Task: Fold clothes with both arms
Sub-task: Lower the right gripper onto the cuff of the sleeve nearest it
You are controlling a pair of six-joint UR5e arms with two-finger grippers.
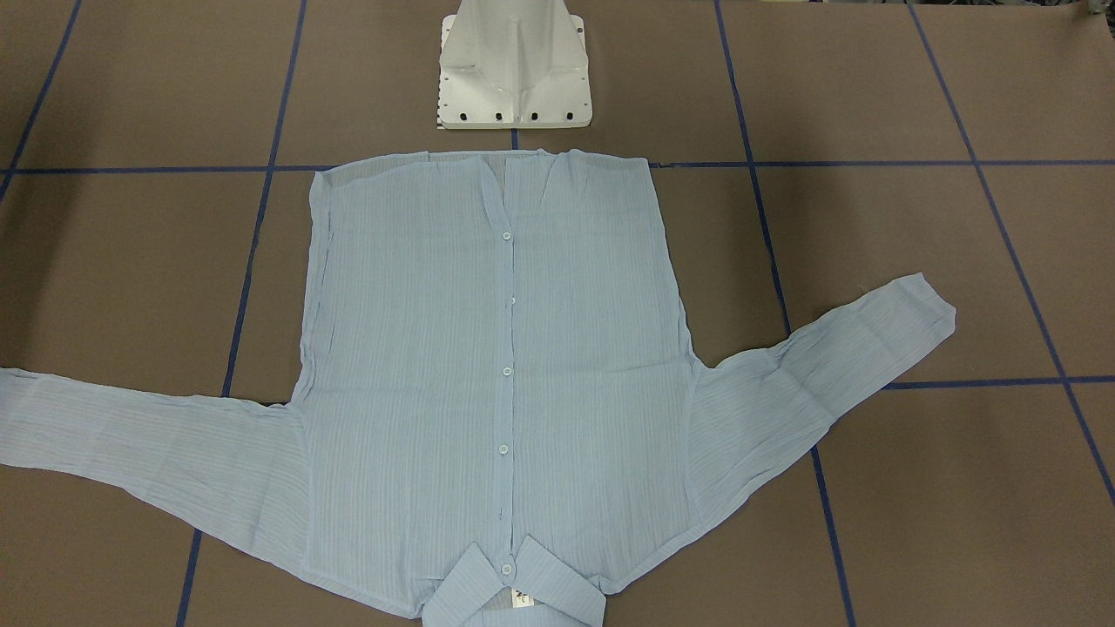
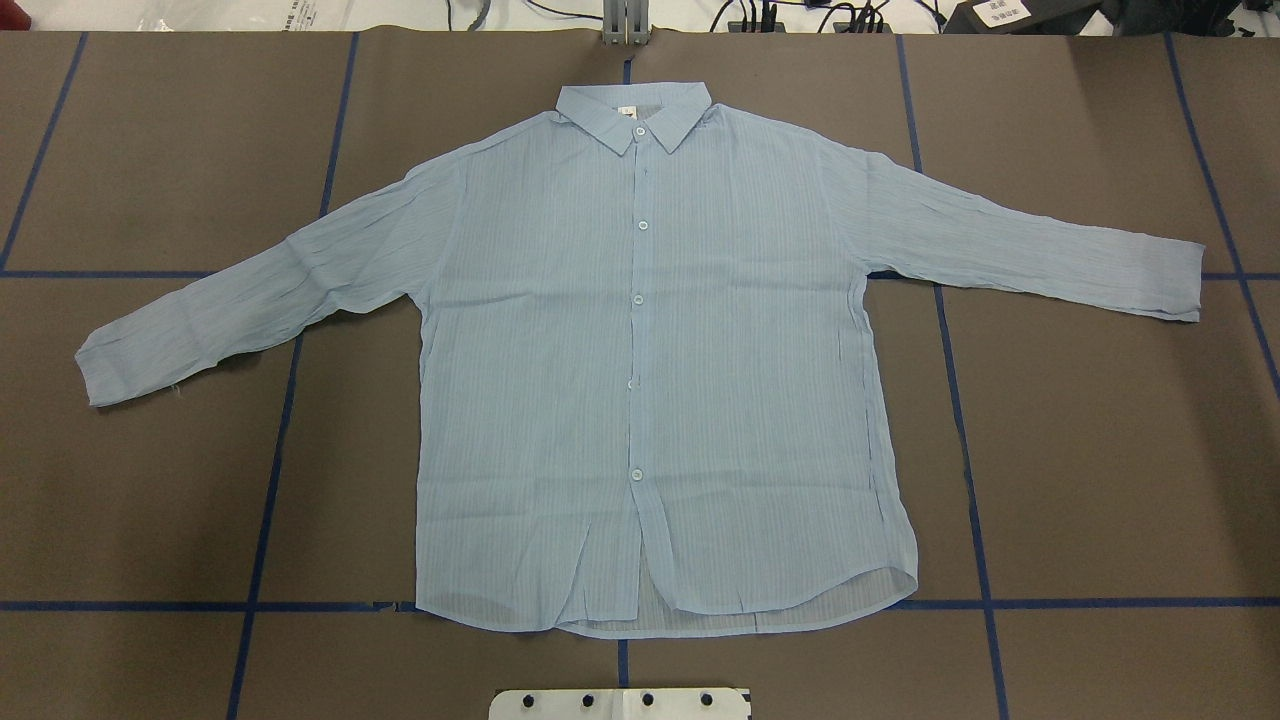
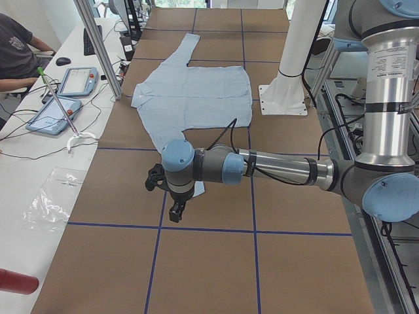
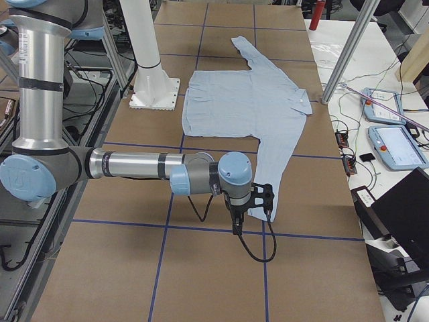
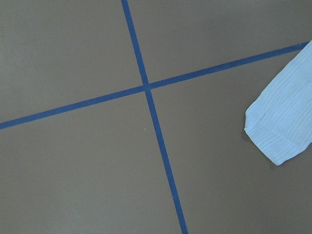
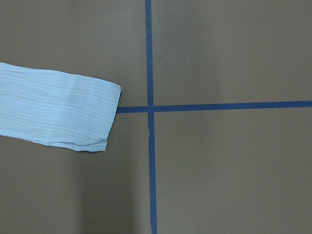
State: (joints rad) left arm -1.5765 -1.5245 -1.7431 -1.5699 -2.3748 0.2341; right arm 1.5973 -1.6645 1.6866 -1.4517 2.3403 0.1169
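The light blue shirt (image 2: 640, 350) lies flat on the brown table, front up and buttoned. Its collar points away from the robot and both sleeves are spread out. It also shows in the front view (image 1: 505, 348). My left gripper (image 3: 175, 210) hangs above the table near the left sleeve's cuff (image 5: 280, 131). My right gripper (image 4: 236, 225) hangs near the right sleeve's cuff (image 6: 58, 114). Both grippers show only in the side views, so I cannot tell whether they are open or shut. Neither touches the shirt.
The white pedestal base (image 1: 514, 70) stands at the shirt's hem side. Blue tape lines (image 2: 960, 400) grid the table. A side bench carries tablets (image 3: 62, 98), cables and a red bottle (image 3: 16, 281). An operator (image 3: 16, 52) sits there.
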